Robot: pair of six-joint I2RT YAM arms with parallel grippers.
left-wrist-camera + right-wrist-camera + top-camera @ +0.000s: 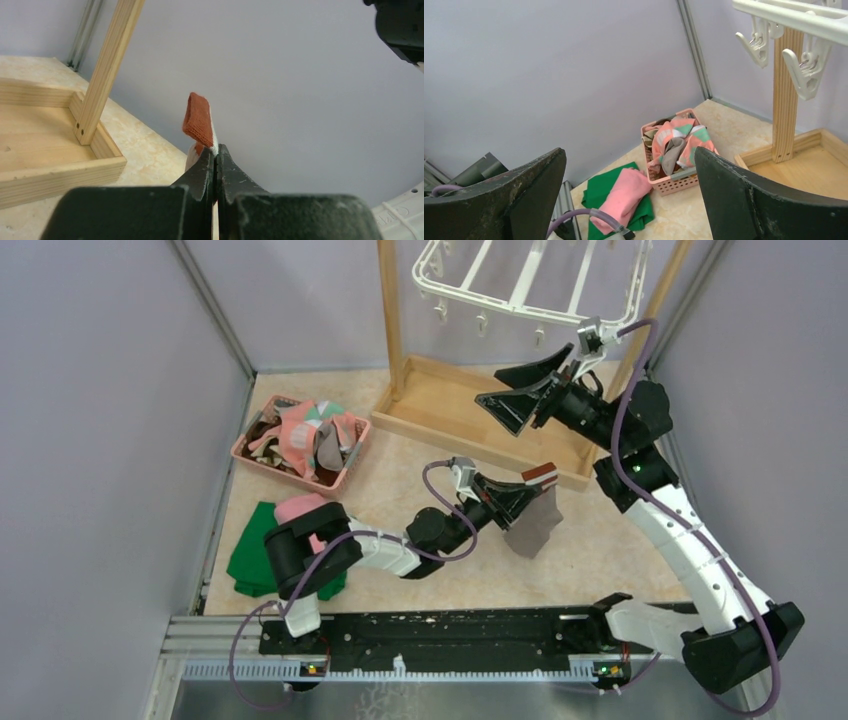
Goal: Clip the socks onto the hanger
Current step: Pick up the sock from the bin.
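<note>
Left gripper (527, 485): fingers pinched tight on one sock (535, 525), right at its red and white cuff (the wrist view shows the cuff poking up out of the tips).
That sock: grey-brown, hanging limp from the fingers over the middle of the table (610, 540), in front of the wooden stand (480, 435). Can't tell from above whether its bottom edge touches the table.
Right gripper (492, 385): fingers spread wide with nothing between them, up in the air over the stand's base.
Hanger (500, 308): white rack up on the stand, above and just behind the right gripper, with its little clips (806, 67) dangling off the rim. Nothing clipped on the ones I can see.
Other socks (305, 435): a jumbled pile in the pink basket (340, 480) at the back left, salmon pink with teal and white on top.
Cloths: a green cloth (255, 560) lies flat near the left arm's base, with a pink cloth (300, 508) on top of it.
</note>
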